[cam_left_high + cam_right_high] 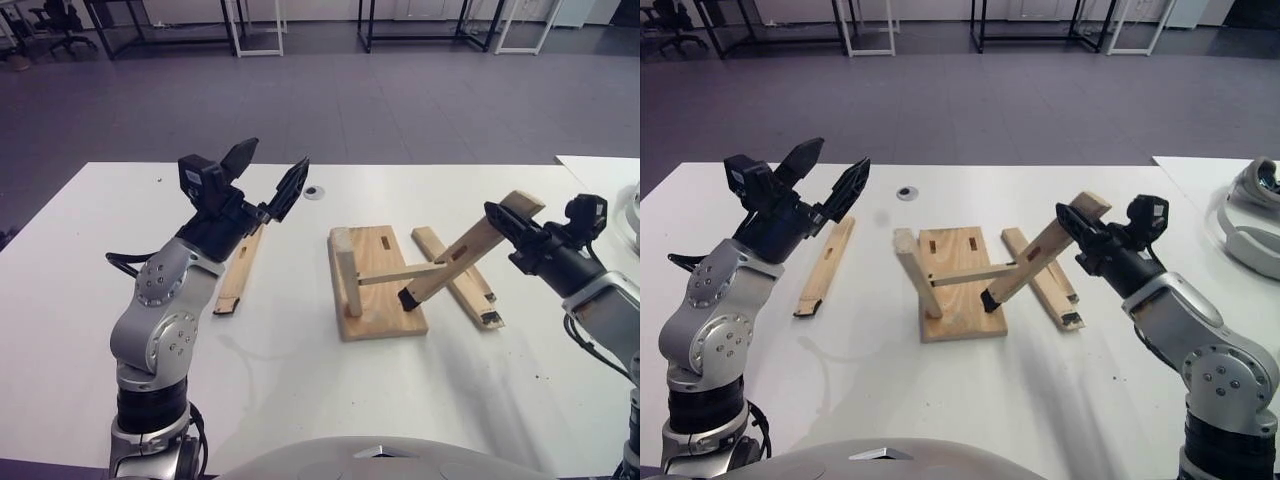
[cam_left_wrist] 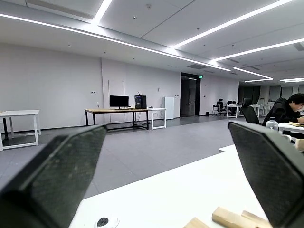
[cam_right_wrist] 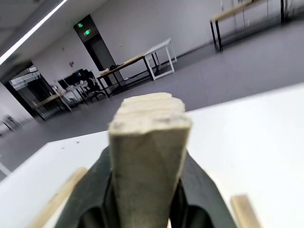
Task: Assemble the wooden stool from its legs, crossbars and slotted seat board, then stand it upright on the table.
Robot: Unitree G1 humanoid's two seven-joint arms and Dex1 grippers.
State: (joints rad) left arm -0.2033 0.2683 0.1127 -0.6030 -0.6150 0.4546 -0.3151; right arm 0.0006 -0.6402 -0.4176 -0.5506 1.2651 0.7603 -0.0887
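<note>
Now the seat board [image 1: 385,322] is laid flat near the middle of the white table [image 1: 300,390], with its slots facing up. A standing leg [image 1: 347,270] is set up at the board's left edge. A thin crossbar [image 1: 400,274] is run from it across to the held leg [image 1: 462,256]. This leg is tilted — its black foot is set down on the board and its top end is lifted up and out to the right.

That top end is pinched tight by the right gripper [image 1: 505,218]. In the right wrist view the pale wood end is seen squeezed between the two black fingers [image 3: 90,194].

A right loose leg [image 1: 476,296] is laid flat on the table just beside the board's right side, partly under the tilted leg. A left loose leg [image 1: 238,275] is laid flat on the table to the left of the board, apart from it.

The left gripper [image 1: 272,165] is held up in the air above the far end of the left loose leg. It is spread wide and nothing is held in it — in the left wrist view its two dark fingers [image 2: 61,175] are seen far apart.

A small dark round thing [image 1: 314,192] is seen on the table behind the board. A white curved thing [image 1: 1250,220] is laid on another white top at the far right.
</note>
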